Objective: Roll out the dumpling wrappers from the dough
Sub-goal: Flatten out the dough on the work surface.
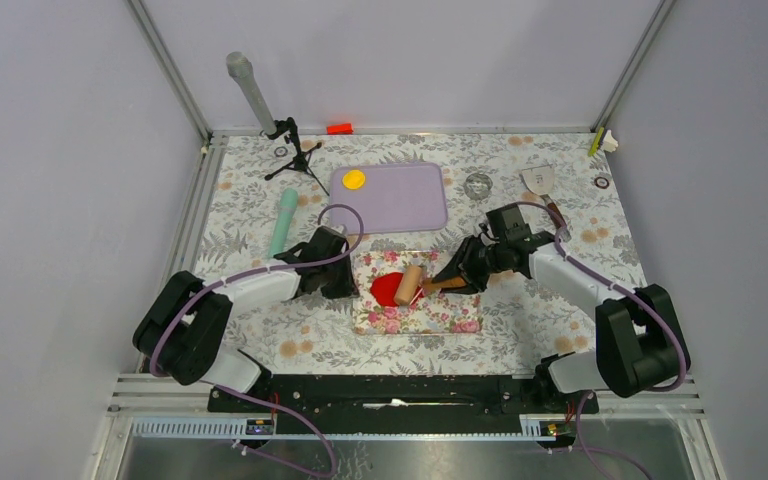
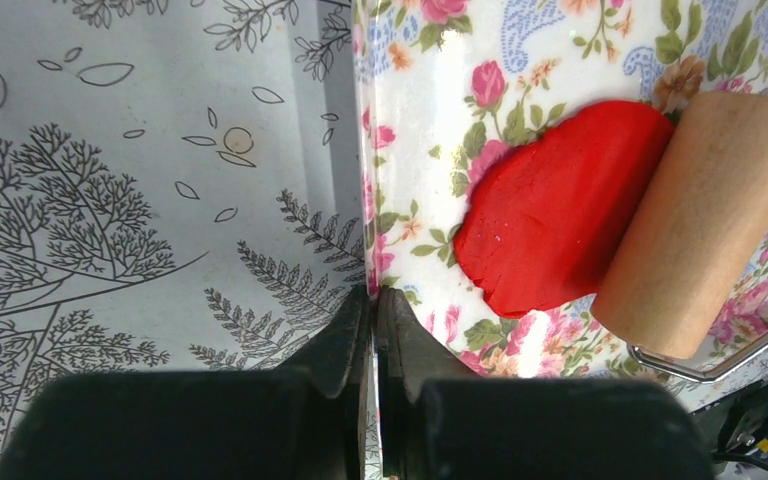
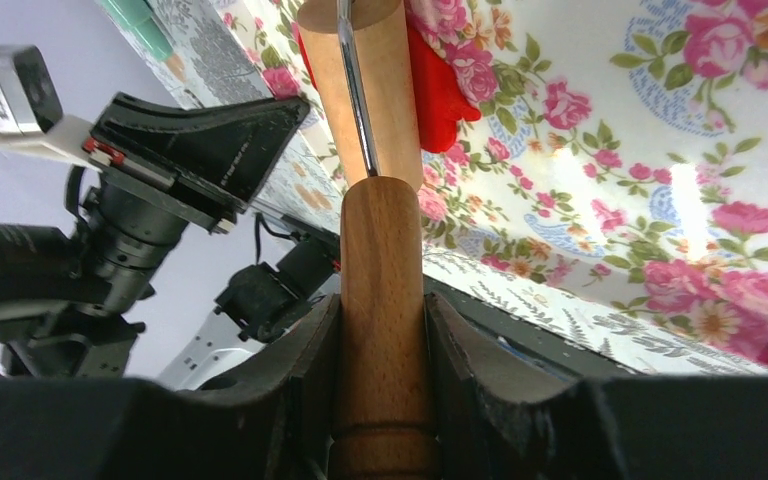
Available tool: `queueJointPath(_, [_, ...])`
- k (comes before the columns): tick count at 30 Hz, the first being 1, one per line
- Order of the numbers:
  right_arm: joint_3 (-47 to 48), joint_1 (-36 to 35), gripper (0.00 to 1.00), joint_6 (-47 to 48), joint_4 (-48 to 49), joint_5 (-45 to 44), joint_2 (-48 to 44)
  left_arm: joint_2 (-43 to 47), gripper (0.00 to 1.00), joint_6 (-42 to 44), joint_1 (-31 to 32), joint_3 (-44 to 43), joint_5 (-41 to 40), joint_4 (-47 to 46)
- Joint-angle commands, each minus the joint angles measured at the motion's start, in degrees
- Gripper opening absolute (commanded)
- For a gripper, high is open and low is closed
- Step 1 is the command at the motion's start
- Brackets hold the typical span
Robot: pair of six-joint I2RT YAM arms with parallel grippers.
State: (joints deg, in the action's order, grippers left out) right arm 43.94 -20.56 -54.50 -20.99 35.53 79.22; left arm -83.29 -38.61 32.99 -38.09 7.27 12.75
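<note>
Dough (image 1: 387, 290): I see it on the mat (image 1: 448, 318), roller (image 1: 408, 285) over its right edge.
Tray (image 1: 410, 200): behind the mat.

The left tool (image 2: 372, 305) has its two black fingers pressed together on the left edge of the floral mat (image 2: 580, 50), which lies on the desk (image 2: 160, 200) with its grey leaf print. On the mat, the dough (image 2: 550, 220) is a flat red sheet. A wooden roller (image 2: 705, 215) rests against the sheet's right side.

Pale grey walls (image 1: 50, 150), leaf-patterned tabletop (image 1: 520, 345), metal frame (image 1: 168, 70)
</note>
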Motion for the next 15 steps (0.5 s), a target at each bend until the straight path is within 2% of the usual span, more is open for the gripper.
queueJointPath(1, [0.4, 0.3, 0.0, -6.2, -5.3, -7.1, 3.7, 2.0, 0.0, 1.0, 2.7, 1.3, 0.3, 1.6])
queueJointPath(9, [6.3, -4.7, 0.0, -13.4, -11.9, -18.9, 5.9, 3.5, 0.0, 0.5, 2.9, 1.6, 0.4, 1.8])
queueJointPath(13, [12.1, -8.7, 0.0, -13.1, -17.8, -23.4, 10.3, 3.7, 0.0, 0.2, 2.9, 1.2, 1.5, 2.3])
queueJointPath(15, [12.3, -11.6, 0.0, -13.3, -17.1, -27.4, 10.1, 3.8, 0.0, -0.1, 2.9, 1.0, 2.7, 2.8])
